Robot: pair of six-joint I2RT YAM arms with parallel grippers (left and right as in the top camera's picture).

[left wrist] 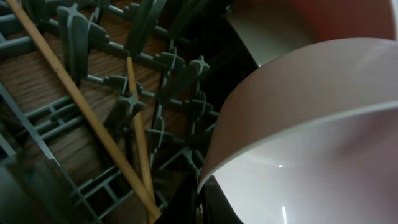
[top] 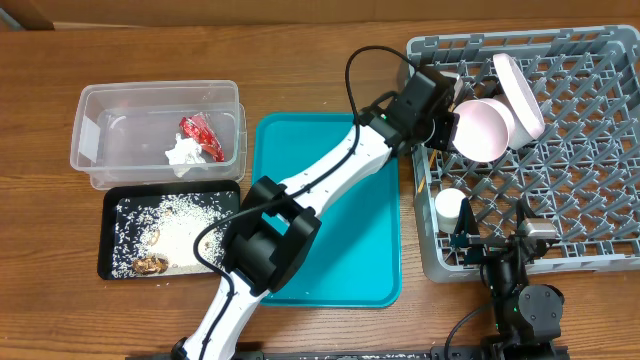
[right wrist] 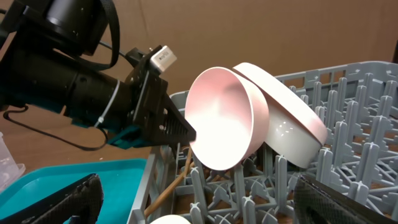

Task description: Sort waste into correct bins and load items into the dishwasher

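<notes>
My left gripper [top: 447, 125] is shut on the rim of the white bowl [top: 485, 128] and holds it on edge over the pegs of the grey dish rack [top: 590, 215]. The bowl leans toward the white plate [top: 521, 93], which stands tilted behind it. In the left wrist view the jaws [left wrist: 204, 202] pinch the bowl rim [left wrist: 298, 124], and two chopsticks [left wrist: 81, 106] lie on the rack floor. The small white cup [top: 450, 208] stands at the rack's front left. My right gripper [top: 482, 241] is open and empty at the rack's front wall. The right wrist view shows the bowl [right wrist: 227, 118], the plate [right wrist: 292, 127] and my left gripper [right wrist: 177, 129].
The clear tub [top: 100, 140] holds the red wrapper [top: 200, 135] and the white tissue [top: 183, 155]. The black tray [top: 108, 255] holds rice grains and brown scraps. The teal tray [top: 350, 250] lies between the bins and the rack, under my left arm.
</notes>
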